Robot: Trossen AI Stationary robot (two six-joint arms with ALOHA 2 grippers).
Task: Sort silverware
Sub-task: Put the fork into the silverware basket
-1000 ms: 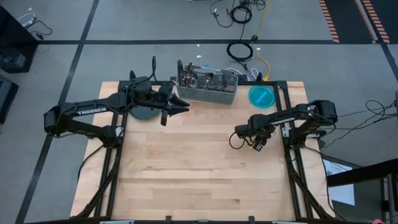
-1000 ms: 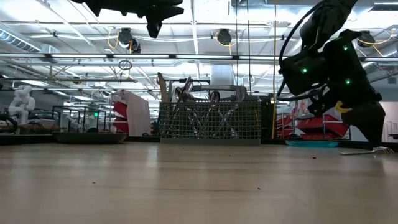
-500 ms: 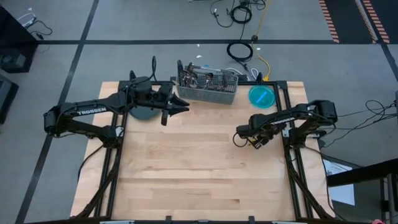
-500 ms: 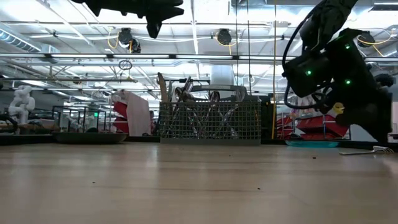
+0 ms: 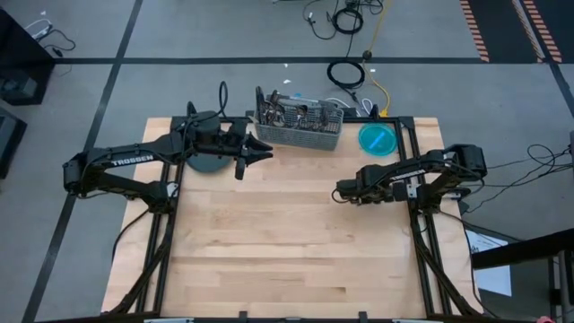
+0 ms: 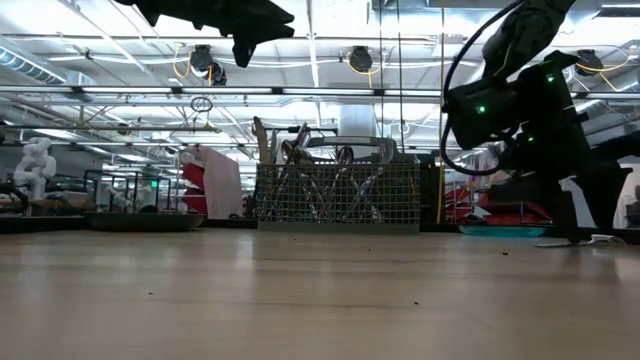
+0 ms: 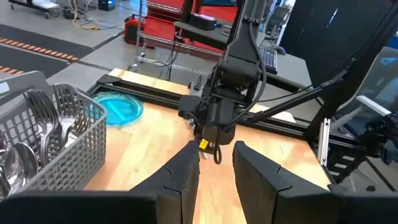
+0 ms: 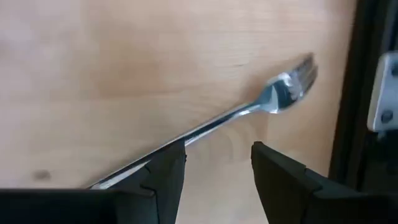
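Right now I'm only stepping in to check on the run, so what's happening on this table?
The robot is sorting silverware. The right tool is low over the table's right side, open, above a fork lying on the wood, not yet gripping it. The left tool hovers open above the table beside the wire-mesh caddy, which already holds spoons and other silverware. A teal plate sits to the caddy's right.

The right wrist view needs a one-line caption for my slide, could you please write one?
Right gripper, fingers open, poised over a silver fork lying on the wooden table.
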